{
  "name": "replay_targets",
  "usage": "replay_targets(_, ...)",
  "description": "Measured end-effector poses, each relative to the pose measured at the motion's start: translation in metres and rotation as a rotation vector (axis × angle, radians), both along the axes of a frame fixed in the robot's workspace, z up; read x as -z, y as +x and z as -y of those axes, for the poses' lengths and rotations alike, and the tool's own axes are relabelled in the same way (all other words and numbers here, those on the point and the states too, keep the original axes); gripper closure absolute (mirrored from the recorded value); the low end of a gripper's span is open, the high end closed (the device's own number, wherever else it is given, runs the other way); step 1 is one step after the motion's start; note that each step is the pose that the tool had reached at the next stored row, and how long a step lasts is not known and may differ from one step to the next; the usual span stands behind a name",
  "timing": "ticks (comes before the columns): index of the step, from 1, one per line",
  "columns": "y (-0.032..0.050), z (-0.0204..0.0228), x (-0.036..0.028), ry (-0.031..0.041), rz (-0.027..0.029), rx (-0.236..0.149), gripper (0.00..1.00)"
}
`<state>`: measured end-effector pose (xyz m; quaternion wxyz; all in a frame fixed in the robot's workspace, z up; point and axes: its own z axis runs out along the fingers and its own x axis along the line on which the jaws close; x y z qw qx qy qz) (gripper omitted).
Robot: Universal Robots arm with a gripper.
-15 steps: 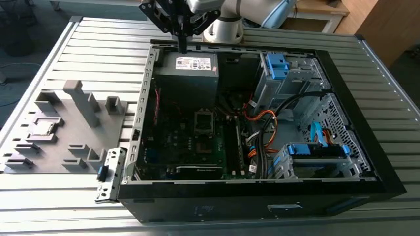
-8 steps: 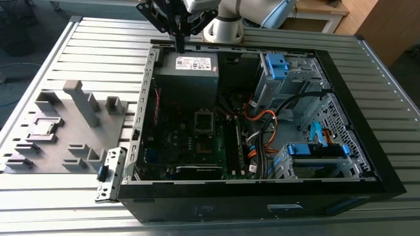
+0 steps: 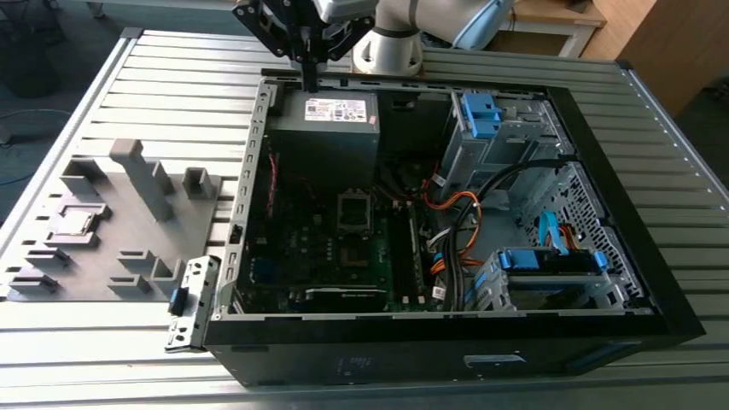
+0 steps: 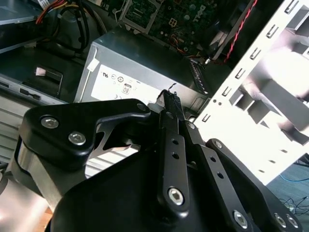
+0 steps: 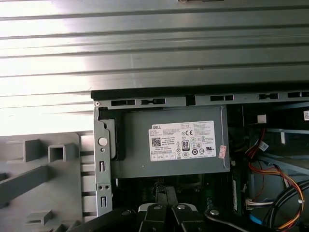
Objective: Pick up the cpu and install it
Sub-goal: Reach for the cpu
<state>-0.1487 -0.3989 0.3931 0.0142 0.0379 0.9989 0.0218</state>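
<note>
- Ribbed silver aluminium surface [image 3: 684,171] carries everything, with pale wooden furniture [image 3: 650,34] behind it at the exterior view's top right and a dark floor [image 3: 34,77] off its left edge.
- A big black open computer case [image 3: 456,350] lies on its side on the surface, motherboard and orange and black cables on show.
- A grey plastic tray with upright blocks [image 3: 125,248] sits just beside the case, on the exterior view's left.
- The small flat square silvery-grey cpu [image 3: 74,224] rests in a recess of that tray, well apart from the tool.
- The black two-fingered tool [image 3: 307,79] on the white arm [image 3: 393,47] hangs over the far rim of the case, right by the grey metal power supply box with a white label [image 3: 324,132].
- Both wrist views show the tool [image 4: 170,104] [image 5: 166,195] with its fingers pressed together and nothing between them.
- The metal-framed socket on the motherboard [image 3: 355,209] sits near the case's middle.
</note>
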Motion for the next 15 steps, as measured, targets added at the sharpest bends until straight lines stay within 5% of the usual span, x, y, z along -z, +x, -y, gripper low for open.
replay_targets(15, -0.0124, 0.0000, 0.0002, 0.0000, 0.0001, 0.000, 0.89)
